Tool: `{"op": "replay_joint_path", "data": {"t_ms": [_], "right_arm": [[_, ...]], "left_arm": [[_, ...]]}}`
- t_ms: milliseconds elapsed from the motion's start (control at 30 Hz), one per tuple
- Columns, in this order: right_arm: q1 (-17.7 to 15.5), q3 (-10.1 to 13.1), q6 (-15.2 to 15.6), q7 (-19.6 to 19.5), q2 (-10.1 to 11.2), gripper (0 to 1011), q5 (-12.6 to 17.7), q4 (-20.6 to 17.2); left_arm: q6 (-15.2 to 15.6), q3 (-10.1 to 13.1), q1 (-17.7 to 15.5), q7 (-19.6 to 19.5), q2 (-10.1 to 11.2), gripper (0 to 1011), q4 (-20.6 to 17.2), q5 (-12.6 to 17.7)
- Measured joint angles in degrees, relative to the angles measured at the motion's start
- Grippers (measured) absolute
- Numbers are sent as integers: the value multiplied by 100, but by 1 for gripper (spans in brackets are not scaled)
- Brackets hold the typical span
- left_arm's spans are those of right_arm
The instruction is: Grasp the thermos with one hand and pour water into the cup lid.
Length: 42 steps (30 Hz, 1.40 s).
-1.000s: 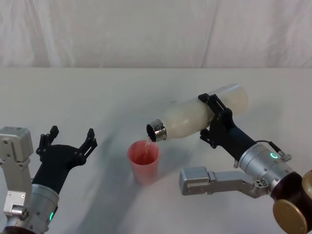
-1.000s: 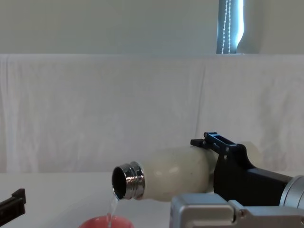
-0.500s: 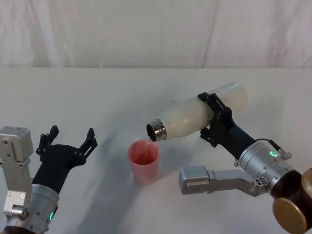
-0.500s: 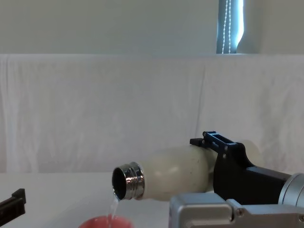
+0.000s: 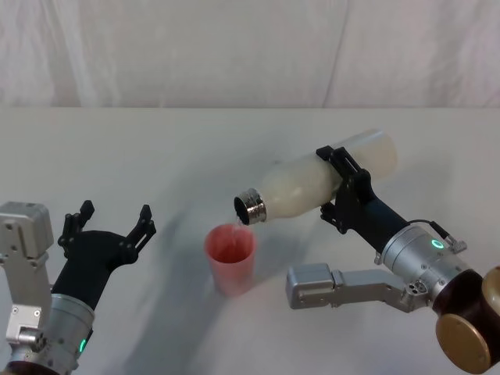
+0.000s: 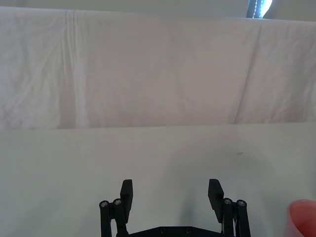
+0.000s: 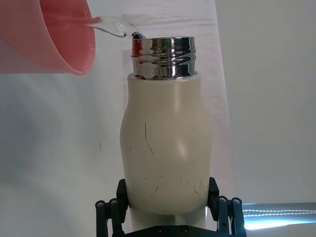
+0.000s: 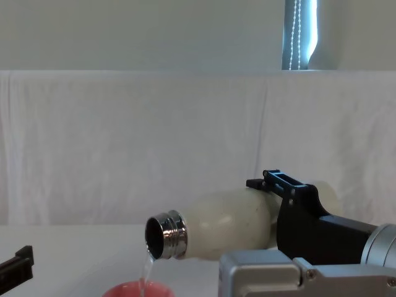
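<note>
Tall cream-white matte thermos (image 5: 320, 184) with rounded shoulders and shiny threaded chrome neck, held in the air and tipped nearly level, mouth pointing toward the robot's left and slightly down. Thin clear stream of water (image 8: 146, 267) falling from the lower lip of the open neck into the small round pink-red cup lid (image 5: 230, 258) directly below. Cup lid upright on the white cloth-covered surface (image 5: 156, 156), near the middle, just under and slightly left of the chrome neck, not touching it. In the right wrist view, faint dark scuffs on the thermos (image 7: 166, 148) body, chrome threads bright, water arcing off the rim toward the pink rim of the cup lid (image 7: 64, 37). Right gripper (image 5: 344, 190) black, clamped around the wide lower half of the thermos, one finger over the top side and one under, body pinched firmly between them; silver wrist and arm trailing back to the lower right. In the chest view, thermos (image 8: 223, 226) seen side-on, right gripper (image 8: 291, 204) wrapping its rear part. Left gripper (image 5: 109, 226) idle low at the left, above the surface, fingers spread wide with nothing between them, well apart from the cup lid. White draped backdrop (image 5: 250, 47) behind the surface.
</note>
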Motion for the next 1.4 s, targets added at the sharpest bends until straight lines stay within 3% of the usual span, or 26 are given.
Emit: {"op": "replay_joint_path", "data": {"t_ms": [333, 800, 1400], "right_arm": [[-14, 15, 4, 25, -8, 959, 61, -7], [-144, 166, 28, 143, -107, 959, 405, -69], [-386, 367, -164, 49, -260, 959, 855, -150]], "left_arm": [[0, 0, 0, 0, 0, 1001, 0, 0], [0, 0, 0, 0, 0, 1001, 0, 0], [0, 0, 0, 0, 0, 1001, 0, 0]]}}
